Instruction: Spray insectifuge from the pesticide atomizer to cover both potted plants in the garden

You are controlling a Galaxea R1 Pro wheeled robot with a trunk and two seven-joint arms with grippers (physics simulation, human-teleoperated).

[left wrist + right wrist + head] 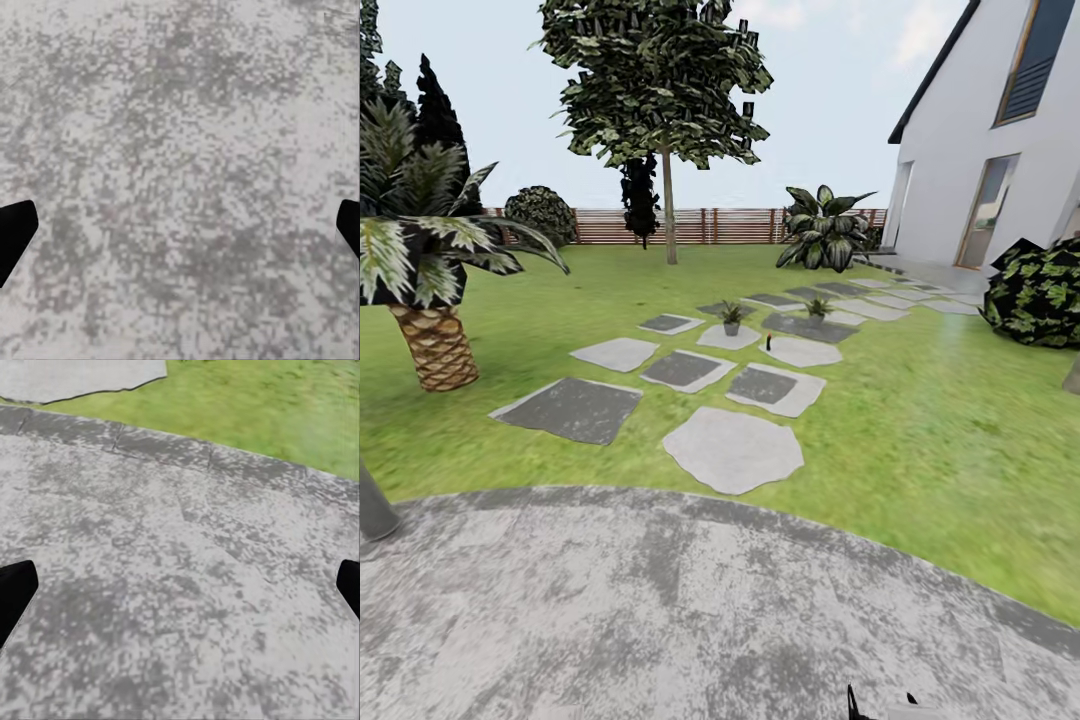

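Observation:
Across the lawn, two potted plants stand among the stepping stones: one (731, 318) on a pale stone, the other (818, 308) a little to its right. A small dark upright shape, the pesticide atomizer (768, 343), stands on the edge of a pale stone between them and nearer to me. All three are far from both arms. My left gripper (180, 232) hangs open over mottled grey paving, holding nothing. My right gripper (180, 592) is open too, above the paving near its grass edge. Its dark fingertips (852, 700) poke in at the head view's lower edge.
A curved grey paved area (660, 610) lies under me, bordered by lawn (920, 440). A palm (430, 300) stands at the left, a tree (665, 120) straight ahead, a dark bush (1040, 290) and the white house (1000, 150) at the right. A slatted fence (700, 226) closes the back.

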